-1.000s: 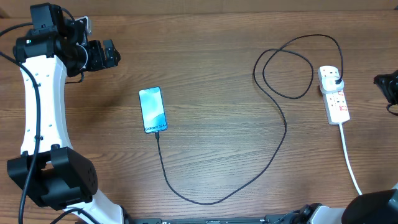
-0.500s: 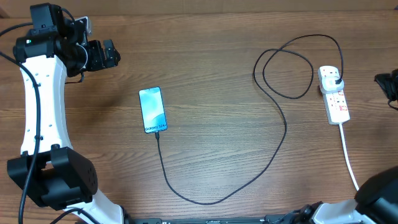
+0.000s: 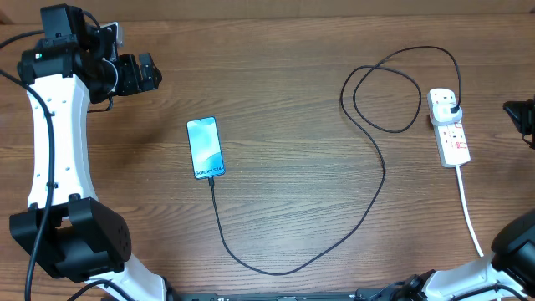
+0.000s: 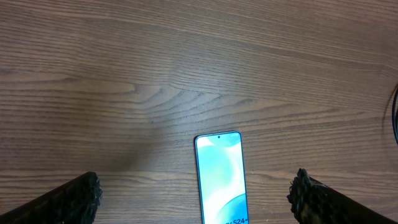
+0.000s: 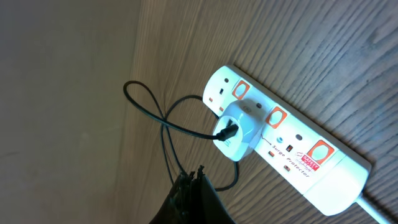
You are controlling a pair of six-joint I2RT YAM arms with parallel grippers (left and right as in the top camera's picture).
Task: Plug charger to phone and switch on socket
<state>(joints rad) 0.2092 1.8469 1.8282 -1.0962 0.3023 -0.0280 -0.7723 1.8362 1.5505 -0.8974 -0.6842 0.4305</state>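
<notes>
- Fingers (image 4: 79, 196) of the left gripper (image 3: 153, 73) are spread wide with nothing between them. It hangs far left of the socket (image 3: 450, 132), beyond the phone (image 3: 206, 147).
- Fingers (image 5: 186, 202) of the right gripper (image 5: 193, 179) look pressed together into 1 dark wedge, empty. It sits just right of the socket, not touching it.
- Socket lies flat on the table (image 3: 292, 75); a white cord (image 3: 470, 219) leaves one end.
- Charger (image 3: 368, 192): a pale adapter (image 5: 239, 132) sits in the socket. The black cable loops just left of the socket, then sweeps round to the phone.
- Phone lies flat, screen lit, well left of the socket.
- Connector tip (image 3: 214, 178) meets the phone's lower end. It looks seated but is too small to be sure.
- Step, my read: plugging looks done, switching on is in hand, and that is the right arm's job.
- Next move calls for bringing the closed tips down on the switch that serves the adapter's outlet. It needs a short firm press that neither shoves the strip nor snags the loop.
- There are 3 red-marked switches (image 5: 275, 116). Can't tell which one serves the adapter, or whether any is on or off.
- Only the right wrist view shows the switches and adapter close up; no phone in it.
- Only the overhead shows the whole cable run and both ends; the right gripper is cut off at its edge.
- Left wrist view shows the phone's upper part, not its port.
</notes>
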